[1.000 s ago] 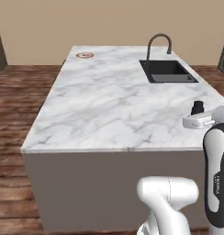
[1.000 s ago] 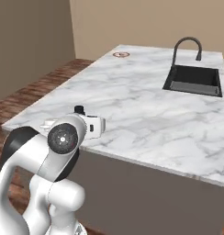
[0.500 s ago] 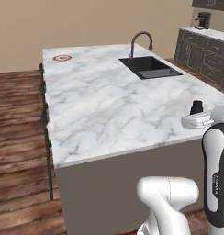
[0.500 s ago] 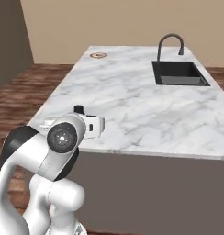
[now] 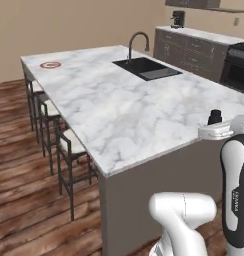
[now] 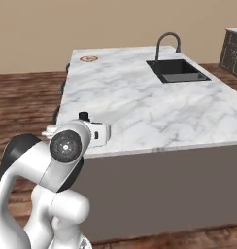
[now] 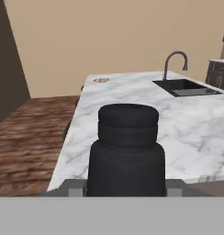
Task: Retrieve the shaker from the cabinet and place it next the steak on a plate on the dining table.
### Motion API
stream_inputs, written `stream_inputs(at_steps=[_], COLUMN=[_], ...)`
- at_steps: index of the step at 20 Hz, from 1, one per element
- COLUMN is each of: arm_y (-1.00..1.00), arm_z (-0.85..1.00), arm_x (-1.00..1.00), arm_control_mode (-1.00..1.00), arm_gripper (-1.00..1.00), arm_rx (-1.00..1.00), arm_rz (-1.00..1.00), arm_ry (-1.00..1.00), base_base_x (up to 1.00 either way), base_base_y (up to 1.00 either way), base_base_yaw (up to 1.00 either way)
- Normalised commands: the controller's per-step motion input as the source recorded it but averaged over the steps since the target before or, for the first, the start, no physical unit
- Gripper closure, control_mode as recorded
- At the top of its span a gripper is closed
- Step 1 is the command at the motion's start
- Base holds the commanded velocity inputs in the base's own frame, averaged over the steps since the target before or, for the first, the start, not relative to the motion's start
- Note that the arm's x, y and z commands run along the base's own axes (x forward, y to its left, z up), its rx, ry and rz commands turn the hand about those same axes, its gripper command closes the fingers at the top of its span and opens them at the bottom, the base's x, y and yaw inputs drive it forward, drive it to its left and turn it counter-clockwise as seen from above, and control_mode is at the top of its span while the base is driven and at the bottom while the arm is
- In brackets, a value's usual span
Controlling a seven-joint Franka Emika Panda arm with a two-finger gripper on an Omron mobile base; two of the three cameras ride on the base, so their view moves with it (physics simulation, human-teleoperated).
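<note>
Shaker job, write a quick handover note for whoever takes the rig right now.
Gripper: shut on the shaker, held upright near the dining table's near edge.
Plate: at the table's far corner, well away from the shaker; too small to make out what is on it.
Done: shaker out of the cabinet and in hand.
Left: get to the plate end and set the shaker down beside the steak.

Marble island counter (image 5: 119, 110): plate (image 5: 50, 64) sits at its far corner, well apart from the inset sink (image 5: 146, 68) and faucet (image 5: 137, 43).
</note>
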Motion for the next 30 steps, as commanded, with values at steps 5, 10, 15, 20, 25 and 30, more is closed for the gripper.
stream_inputs(at_steps=[5, 10, 15, 20, 25, 30], arm_y=[0.00, 0.00, 0.00, 0.00, 0.00, 0.00], arm_z=[0.00, 0.00, 0.00, 0.00, 0.00, 0.00], arm_x=[0.00, 0.00, 0.00, 0.00, 0.00, 0.00], arm_control_mode=[1.00, 1.00, 1.00, 1.00, 1.00, 1.00], arm_gripper=[1.00, 1.00, 1.00, 1.00, 1.00, 1.00], arm_rx=[0.00, 0.00, 0.00, 0.00, 0.00, 0.00], arm_rz=[0.00, 0.00, 0.00, 0.00, 0.00, 0.00], arm_ry=[0.00, 0.00, 0.00, 0.00, 0.00, 0.00], base_base_x=[-0.33, -0.50, -0.26, 0.00, 0.02, 0.87], base_base_y=[1.00, 1.00, 1.00, 1.00, 1.00, 1.00], base_base_yaw=[-0.36, -0.20, -0.21, -0.14, 0.00, -0.03])
